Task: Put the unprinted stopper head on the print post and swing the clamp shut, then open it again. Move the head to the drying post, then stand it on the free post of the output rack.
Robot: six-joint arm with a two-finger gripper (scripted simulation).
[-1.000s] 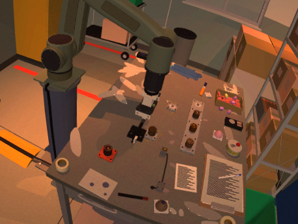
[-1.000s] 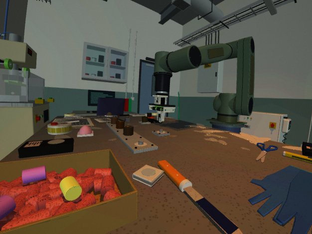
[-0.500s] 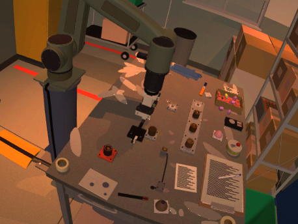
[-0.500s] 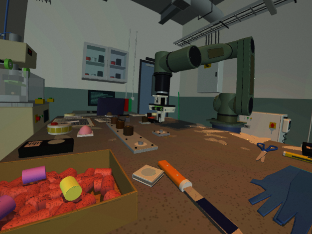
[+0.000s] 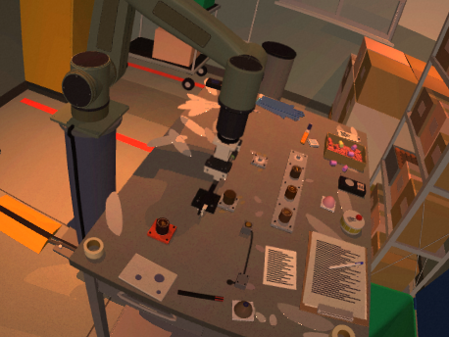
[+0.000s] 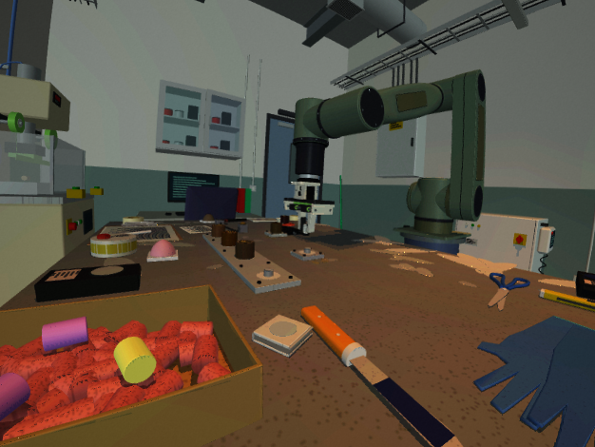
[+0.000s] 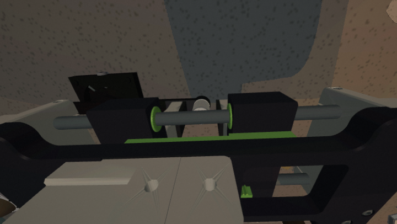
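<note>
My gripper (image 5: 214,183) is open and holds nothing. It hangs over the black clamp (image 5: 205,200), whose white knob (image 7: 199,105) shows between my fingers (image 7: 191,118) in the wrist camera. A brown stopper head (image 5: 229,197) sits on the print post just right of the clamp. The small drying post (image 5: 259,159) stands bare further back. The long output rack (image 5: 289,190) lies to the right with three brown heads on it. Its far post (image 6: 268,273) is bare.
Behind the work stand the arm's base column (image 5: 88,161) and a dark bin (image 5: 277,68). A red fixture (image 5: 162,228) sits front left. A box of red stoppers (image 5: 346,150), papers (image 5: 280,266) and a clipboard (image 5: 335,275) lie right.
</note>
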